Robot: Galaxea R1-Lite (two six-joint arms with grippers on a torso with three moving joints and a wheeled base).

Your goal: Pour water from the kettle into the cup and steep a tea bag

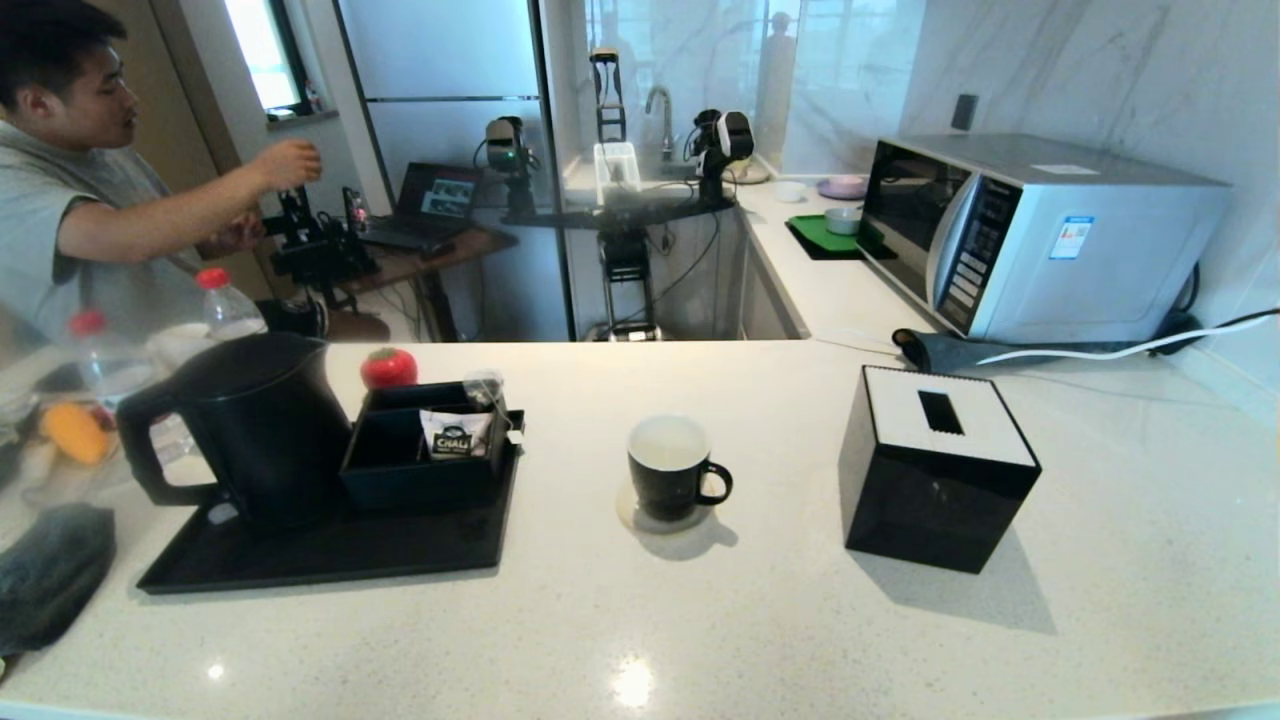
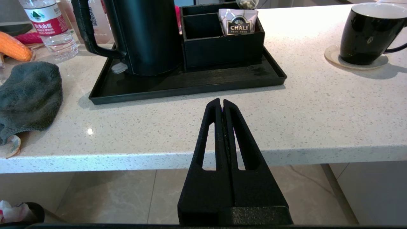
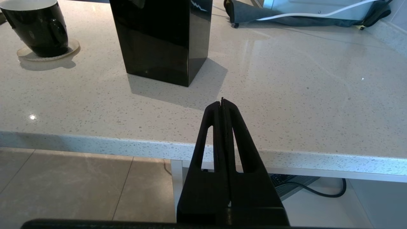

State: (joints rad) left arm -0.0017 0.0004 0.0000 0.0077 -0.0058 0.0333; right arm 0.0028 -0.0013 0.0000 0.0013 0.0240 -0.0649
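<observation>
The black kettle (image 1: 250, 420) (image 2: 143, 35) stands upright on the left of a black tray (image 1: 320, 555), handle to the left. The black cup (image 1: 668, 468) (image 2: 365, 31) (image 3: 38, 28), white inside, sits on a round coaster mid-counter, handle to the right. The mesh tea bag (image 1: 485, 385) (image 2: 246, 3) pokes up at the back of the compartment box, behind a white CHALI sachet (image 2: 237, 22). My left gripper (image 2: 221, 101) is shut and empty, hanging at the counter's front edge before the tray. My right gripper (image 3: 222, 101) is shut and empty at the front edge, before the tissue box.
A black compartment box (image 1: 420, 470) sits on the tray beside the kettle. A black tissue box (image 1: 935, 465) stands right of the cup. A grey cloth (image 1: 50, 575) and water bottles (image 1: 225, 305) lie far left. A microwave (image 1: 1040, 235) sits back right. A person (image 1: 80, 190) sits behind the counter's left.
</observation>
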